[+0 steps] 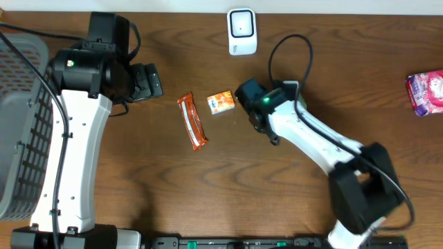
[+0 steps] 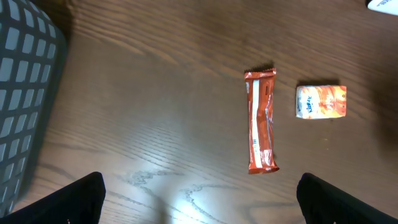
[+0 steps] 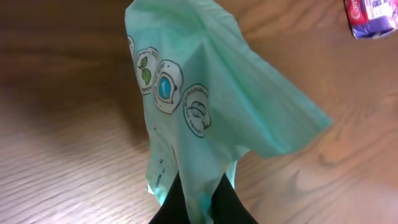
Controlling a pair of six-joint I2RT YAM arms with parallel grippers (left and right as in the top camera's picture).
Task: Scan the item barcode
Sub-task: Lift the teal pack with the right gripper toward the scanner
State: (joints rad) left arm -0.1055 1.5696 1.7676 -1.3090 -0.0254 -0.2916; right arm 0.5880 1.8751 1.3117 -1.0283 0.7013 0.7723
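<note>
Though round printed emblems, one showing leaves, mark the pale green packet (image 3: 205,93), its small writing is too blurred to read. The right gripper (image 3: 199,202) is clamped on its lower edge above the worktop's (image 1: 208,187) middle, hiding it from overhead. The left gripper (image 1: 156,81) stands wide open.

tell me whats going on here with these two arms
The right end effector is shut on a mint-green packet, holding it over the table. The left end effector is open and empty, above an orange snack bar and a small orange box. A white device, probably the scanner, stands at the table's far edge; the packet is not at it yet.
</note>
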